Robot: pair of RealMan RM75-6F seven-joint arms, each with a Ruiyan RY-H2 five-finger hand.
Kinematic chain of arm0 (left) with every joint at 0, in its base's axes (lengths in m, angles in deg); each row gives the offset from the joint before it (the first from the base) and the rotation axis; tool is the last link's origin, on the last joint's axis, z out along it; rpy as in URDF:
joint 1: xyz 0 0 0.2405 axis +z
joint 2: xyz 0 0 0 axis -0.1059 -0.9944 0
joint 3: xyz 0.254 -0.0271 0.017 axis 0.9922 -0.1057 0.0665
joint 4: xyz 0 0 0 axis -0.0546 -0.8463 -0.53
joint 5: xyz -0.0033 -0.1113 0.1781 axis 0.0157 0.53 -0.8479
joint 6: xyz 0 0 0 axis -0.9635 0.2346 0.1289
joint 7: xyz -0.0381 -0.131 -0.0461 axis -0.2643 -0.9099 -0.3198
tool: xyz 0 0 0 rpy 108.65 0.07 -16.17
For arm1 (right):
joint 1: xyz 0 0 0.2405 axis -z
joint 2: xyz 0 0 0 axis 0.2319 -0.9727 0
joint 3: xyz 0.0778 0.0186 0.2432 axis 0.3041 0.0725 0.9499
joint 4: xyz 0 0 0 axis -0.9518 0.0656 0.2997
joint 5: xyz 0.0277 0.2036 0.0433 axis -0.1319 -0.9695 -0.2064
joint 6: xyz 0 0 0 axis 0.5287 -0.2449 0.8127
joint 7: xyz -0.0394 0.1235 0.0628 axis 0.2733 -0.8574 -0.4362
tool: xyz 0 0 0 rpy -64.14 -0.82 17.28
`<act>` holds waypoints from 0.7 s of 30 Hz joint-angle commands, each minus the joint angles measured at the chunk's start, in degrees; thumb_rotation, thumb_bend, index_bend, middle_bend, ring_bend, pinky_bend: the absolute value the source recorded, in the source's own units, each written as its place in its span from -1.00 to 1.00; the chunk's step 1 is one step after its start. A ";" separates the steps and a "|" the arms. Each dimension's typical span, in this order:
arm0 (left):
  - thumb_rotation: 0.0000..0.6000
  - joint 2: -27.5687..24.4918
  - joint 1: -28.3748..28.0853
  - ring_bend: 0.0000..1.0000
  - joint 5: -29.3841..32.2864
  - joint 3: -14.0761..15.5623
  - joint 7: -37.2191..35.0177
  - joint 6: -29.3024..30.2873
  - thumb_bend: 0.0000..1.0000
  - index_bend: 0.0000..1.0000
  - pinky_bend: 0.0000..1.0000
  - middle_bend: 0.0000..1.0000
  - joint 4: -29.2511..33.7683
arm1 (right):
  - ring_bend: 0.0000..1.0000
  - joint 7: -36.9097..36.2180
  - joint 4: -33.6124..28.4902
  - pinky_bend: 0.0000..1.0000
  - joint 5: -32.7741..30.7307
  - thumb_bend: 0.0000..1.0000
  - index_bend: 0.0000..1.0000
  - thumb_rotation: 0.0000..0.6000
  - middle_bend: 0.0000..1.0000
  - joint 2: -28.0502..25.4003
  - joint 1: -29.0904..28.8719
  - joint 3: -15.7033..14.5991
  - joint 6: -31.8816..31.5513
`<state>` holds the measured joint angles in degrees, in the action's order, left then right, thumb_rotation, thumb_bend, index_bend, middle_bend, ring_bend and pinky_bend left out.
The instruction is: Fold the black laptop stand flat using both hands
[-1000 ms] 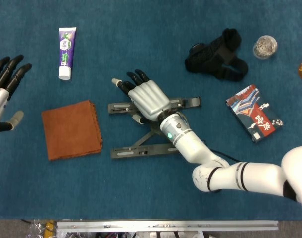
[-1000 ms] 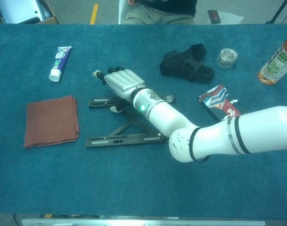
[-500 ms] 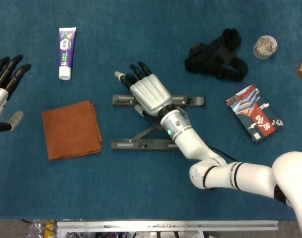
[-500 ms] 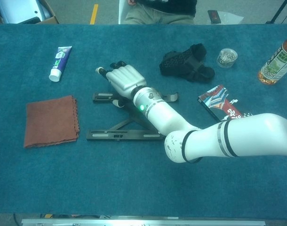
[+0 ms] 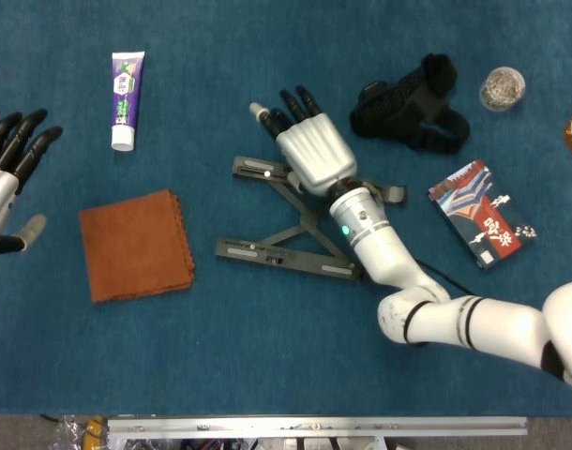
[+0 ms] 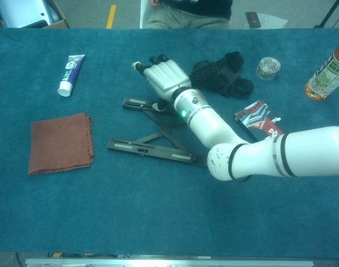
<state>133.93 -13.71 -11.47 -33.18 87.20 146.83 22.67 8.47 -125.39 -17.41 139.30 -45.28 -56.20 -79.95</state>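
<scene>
the black laptop stand (image 5: 286, 234) lies mid-table on the blue cloth (image 5: 267, 356), its two slotted rails splayed apart and joined by crossed struts, so it is not yet flat. to fold it well, i judge the near rail needs pinning while the far rail is swept toward it, keeping the struts from jamming; pushing one rail alone likely just slides the whole frame over the fabric.

the right hand (image 5: 309, 150) rests palm-down on the far rail, fingers extended and fairly close together, gripping nothing that i can see. the left hand (image 5: 7, 178) hovers well apart at the table's left edge, fingers spread wide, holding nothing.

the stand looks like rigid matte metal, thin and flat-barred. left of it lies a rust-coloured folded cloth (image 5: 136, 244), soft and square. further off sit a toothpaste tube (image 5: 127, 86) and a crumpled black strap bundle (image 5: 413, 114).
</scene>
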 commanded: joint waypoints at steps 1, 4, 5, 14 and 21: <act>1.00 -0.09 0.05 -1.00 -0.06 0.09 0.16 -0.04 -0.44 -1.00 -1.00 -1.00 0.06 | -1.00 -0.76 -5.19 -0.91 -0.84 -0.62 -1.00 1.00 -0.56 -3.15 1.80 0.99 -0.39; 1.00 -0.34 -0.02 -1.00 -0.27 0.33 0.43 -0.50 -0.43 -1.00 -1.00 -1.00 0.49 | -1.00 -2.90 -12.92 -0.91 -1.73 -0.62 -1.00 1.00 -0.56 -7.29 3.72 1.72 0.12; 1.00 -0.41 -0.09 -1.00 -0.41 0.44 0.49 -0.73 -0.43 -1.00 -1.00 -1.00 0.61 | -1.00 -3.08 -15.22 -0.91 -1.96 -0.62 -1.00 1.00 -0.56 -8.70 4.31 1.68 0.15; 1.00 1.65 -2.35 -1.00 -0.47 1.35 2.81 -6.09 -0.43 -1.00 -1.00 -1.00 1.46 | -1.00 -2.91 -38.33 -0.86 -11.58 -0.61 -1.00 1.00 -0.49 -26.02 9.17 -0.06 3.45; 1.00 6.09 -5.16 -1.00 2.17 1.63 9.28 -12.02 -0.44 -1.00 -1.00 -1.00 2.71 | -1.00 -4.64 -48.30 -0.86 -17.52 -0.59 -1.00 1.00 -0.47 -35.48 10.89 -2.41 3.42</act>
<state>138.71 -17.99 -10.26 -31.67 94.79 136.17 24.88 4.55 -171.74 -33.54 105.77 -35.37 -57.56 -76.76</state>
